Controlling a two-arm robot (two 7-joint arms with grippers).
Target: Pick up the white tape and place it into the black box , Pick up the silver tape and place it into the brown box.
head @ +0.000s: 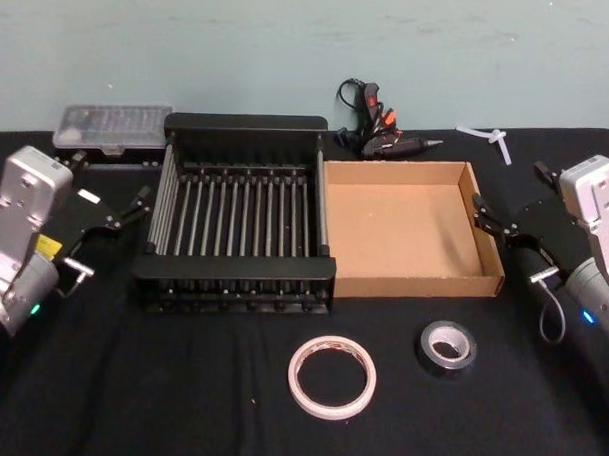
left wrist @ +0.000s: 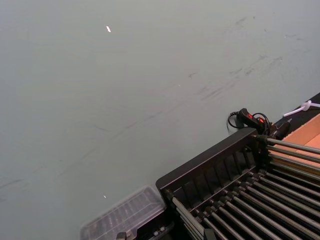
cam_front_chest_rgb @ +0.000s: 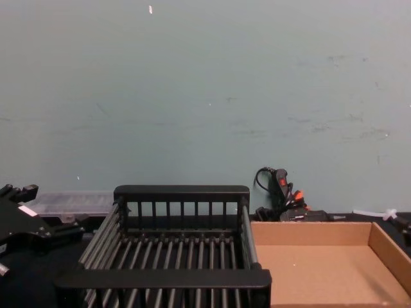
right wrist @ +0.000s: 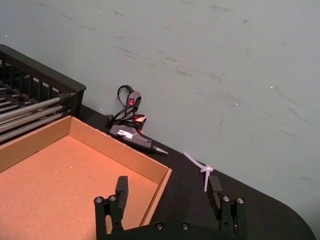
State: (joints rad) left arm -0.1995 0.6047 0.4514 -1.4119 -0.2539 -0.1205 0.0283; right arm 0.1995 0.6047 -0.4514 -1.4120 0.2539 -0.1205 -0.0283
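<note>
White tape [head: 331, 376] lies flat on the black tablecloth [head: 179, 384], near the front edge, just in front of the gap where the two boxes meet. Silver tape [head: 446, 347] sits flat too, just to its right and a bit farther back, in front of the brown box [head: 413, 284]; the 2 rolls are near each other but not touching.

Black box [head: 233, 284] is mid-table w/ barred floor, nothing in it. Brown box is right beside it, walls touching or nearly so, also w/ nothing inside.

Left gripper [head: 125, 214] hangs off the left side of the black box, above the cloth, fingers spread apart, holding nothing. Its arm body also shows at lower left in the chest view. Right gripper [head: 497, 223] is by the right wall of the brown box; in the right wrist view [right wrist: 169, 189] the fingers stand wide apart, one over the box's corner, one over the cloth, nothing between them.

Behind the boxes, by the wall: a glue gun [head: 380, 131] w/ its black cord, behind the spot where the boxes meet; a clear plastic case [head: 113, 128] at back left; a white zip tie [head: 495, 140] at back right on the cloth.
</note>
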